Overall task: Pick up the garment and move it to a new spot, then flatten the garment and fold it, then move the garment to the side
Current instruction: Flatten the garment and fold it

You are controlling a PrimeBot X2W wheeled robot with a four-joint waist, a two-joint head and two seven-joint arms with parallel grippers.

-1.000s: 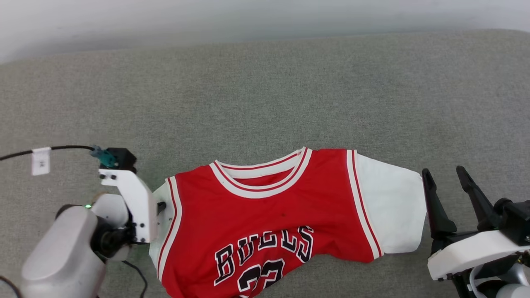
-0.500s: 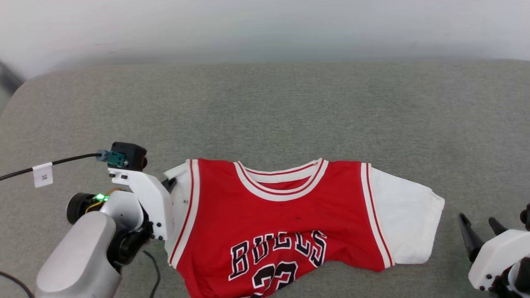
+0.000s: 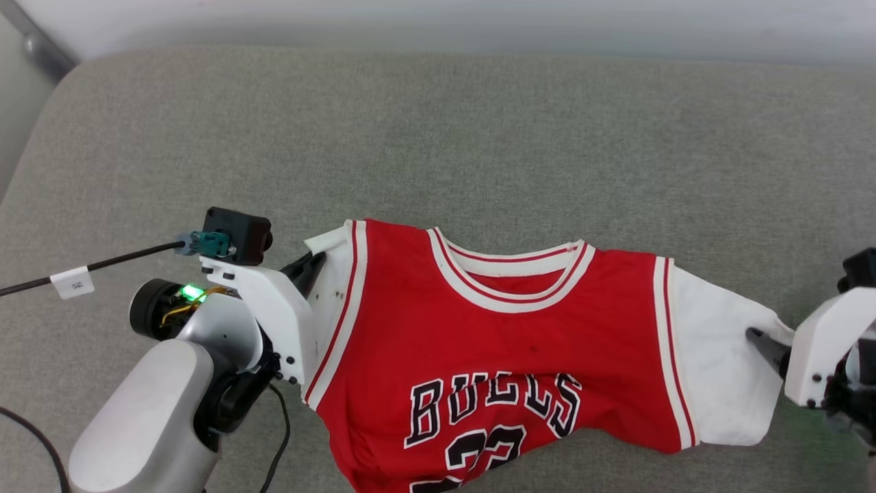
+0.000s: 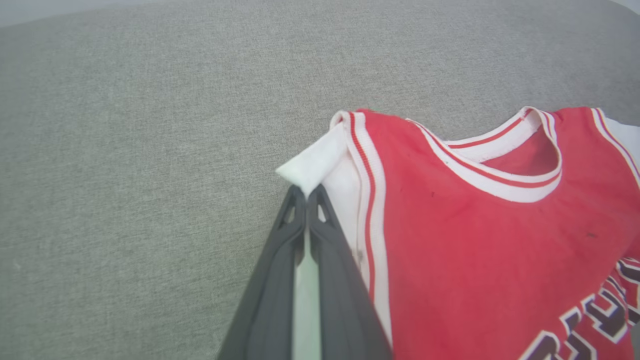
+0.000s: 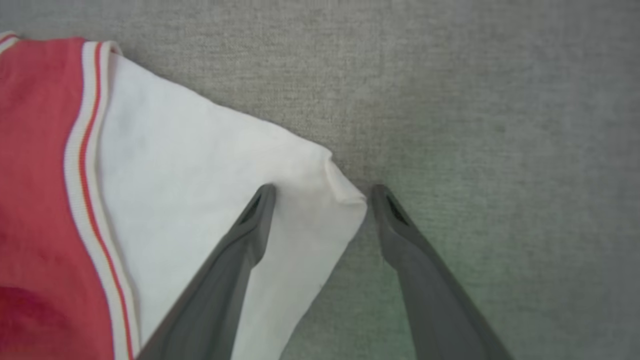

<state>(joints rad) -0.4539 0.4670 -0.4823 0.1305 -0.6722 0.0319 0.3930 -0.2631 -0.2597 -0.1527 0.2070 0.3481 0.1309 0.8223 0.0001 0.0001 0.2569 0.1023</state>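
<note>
Grey woven upholstery [image 3: 438, 137] is seen under everything. At left, the left gripper [image 4: 306, 192] is pictured with its fingers pinched together on the white corner of the left-hand sleeve [image 4: 312, 162]. The garment [image 3: 493, 356], a red jersey, is laid face up at centre, its lettering showing. At right, the right gripper [image 5: 320, 192] is held with fingers apart, straddling the tip of the right-hand sleeve [image 5: 200, 165].

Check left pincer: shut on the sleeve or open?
Shut: fingers of the left pincer meet, pinching the white sleeve corner of the garment.
</note>
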